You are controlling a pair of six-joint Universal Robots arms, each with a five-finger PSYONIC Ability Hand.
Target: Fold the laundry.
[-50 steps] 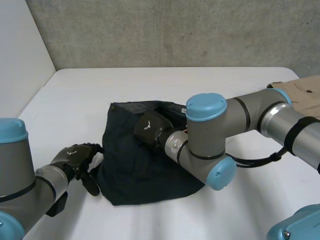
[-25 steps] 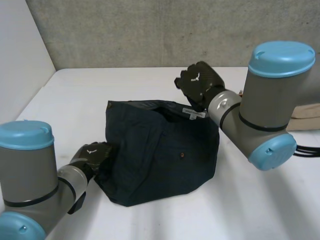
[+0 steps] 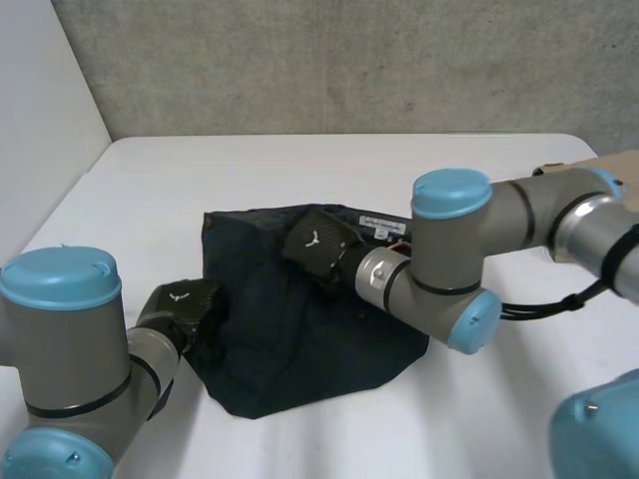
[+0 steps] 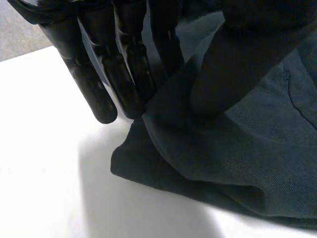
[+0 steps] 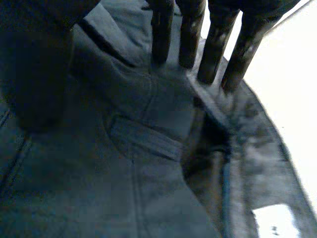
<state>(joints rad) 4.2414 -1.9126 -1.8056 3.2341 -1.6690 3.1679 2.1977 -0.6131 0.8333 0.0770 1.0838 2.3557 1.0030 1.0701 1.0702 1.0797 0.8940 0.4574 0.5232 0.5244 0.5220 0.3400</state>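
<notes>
A dark navy garment (image 3: 300, 344) lies bunched and folded in the middle of the white table (image 3: 300, 165). My left hand (image 3: 186, 306) is at the garment's left edge. In the left wrist view its thumb (image 4: 233, 64) lies on top of a raised fold of the garment (image 4: 237, 158) and its fingers (image 4: 124, 69) close against the fold's other side, pinching it. My right hand (image 3: 318, 244) rests on the garment's far part, near a white label (image 3: 384, 225). Its fingers (image 5: 213, 44) are straight and spread, tips on the cloth (image 5: 148, 163) by a belt loop.
A beige garment (image 3: 611, 178) lies at the table's far right edge, behind my right arm (image 3: 454, 264). A grey wall runs behind the table and a white wall stands at the left. Bare table lies in front of and beyond the navy garment.
My left hand moved in against the garment's left edge and closed on a fold. My right hand lifted to the far edge, then came back down onto the cloth with fingers opening.
</notes>
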